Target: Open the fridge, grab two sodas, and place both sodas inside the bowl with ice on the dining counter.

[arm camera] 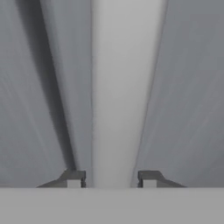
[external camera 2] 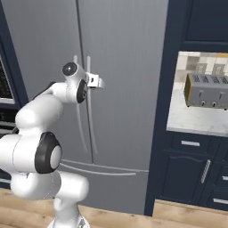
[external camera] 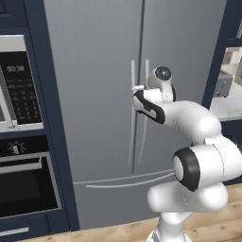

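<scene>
Two dark fingertips of the pincer point(arm camera: 111, 180) flanking a pale handle point(arm camera: 124, 87) at bottom centre of the hand view, narrowed on it; contact likely, not certain. Handle: long, thin, gently curved bar, smooth metal, probably slippery; rigid, taken in its upper third here. Fridge point(external camera: 104, 71) filling centre of left base view, doors shut, brushed grey steel, flat panels. Door likely heavy, seal resisting at first; steady pull judged better than a jerk. Toaster point(external camera 2: 207, 91) on worktop point(external camera 2: 191, 120), right edge of right base view.

Fridge point(external camera: 94, 94): brushed grey metal, pale handles point(arm camera: 122, 87). Cabinets point(external camera 2: 196, 173): navy. Toaster point(external camera 2: 207, 91): grey. Floor point(external camera 2: 178, 218): light wood.
</scene>
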Tool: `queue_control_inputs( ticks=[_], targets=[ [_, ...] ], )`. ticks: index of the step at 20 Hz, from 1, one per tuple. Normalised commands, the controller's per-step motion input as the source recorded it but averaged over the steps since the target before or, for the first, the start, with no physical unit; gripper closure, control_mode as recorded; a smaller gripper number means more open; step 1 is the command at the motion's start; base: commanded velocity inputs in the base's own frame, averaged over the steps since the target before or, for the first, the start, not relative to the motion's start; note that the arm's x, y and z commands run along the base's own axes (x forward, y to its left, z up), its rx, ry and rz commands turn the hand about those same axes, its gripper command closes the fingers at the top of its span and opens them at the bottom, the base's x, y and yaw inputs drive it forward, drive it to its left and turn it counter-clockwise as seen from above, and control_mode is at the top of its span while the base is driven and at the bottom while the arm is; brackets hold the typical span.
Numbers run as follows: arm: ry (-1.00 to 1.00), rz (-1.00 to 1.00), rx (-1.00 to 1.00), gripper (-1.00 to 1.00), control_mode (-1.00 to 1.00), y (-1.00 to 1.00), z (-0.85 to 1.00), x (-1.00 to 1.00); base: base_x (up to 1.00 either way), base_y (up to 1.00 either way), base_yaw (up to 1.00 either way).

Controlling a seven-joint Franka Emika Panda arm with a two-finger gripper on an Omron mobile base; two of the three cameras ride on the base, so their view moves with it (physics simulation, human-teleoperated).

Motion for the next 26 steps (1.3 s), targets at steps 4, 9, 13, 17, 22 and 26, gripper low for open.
queue_control_inputs(
  ticks=[4, 9, 13, 17, 22, 26],
  targets=[
    [0.00, 0.00, -0.01, 1.00, -1.00, 0.00, -0.23, 0.24, 0.00, 0.00, 0.00],
    [0.04, -0.04, 0.00, 1.00, -1.00, -0.34, -0.15, -0.54, 0.00, 0.00, 0.00],
    [0.02, -0.10, 0.04, 1.00, -1.00, -0.62, 0.00, -1.00, 0.00, 0.00, 0.00],
    [0.00, -0.08, 0.02, 1.00, -1.00, -0.73, 0.03, -1.00, 0.00, 0.00, 0.00],
    [0.00, -0.09, 0.01, 1.00, -1.00, -0.66, 0.11, -1.00, 0.00, 0.00, 0.00],
    [0.00, -0.03, -0.10, -1.00, -1.00, -0.10, -0.25, -0.79, 0.00, 0.00, 0.00]
  ],
)
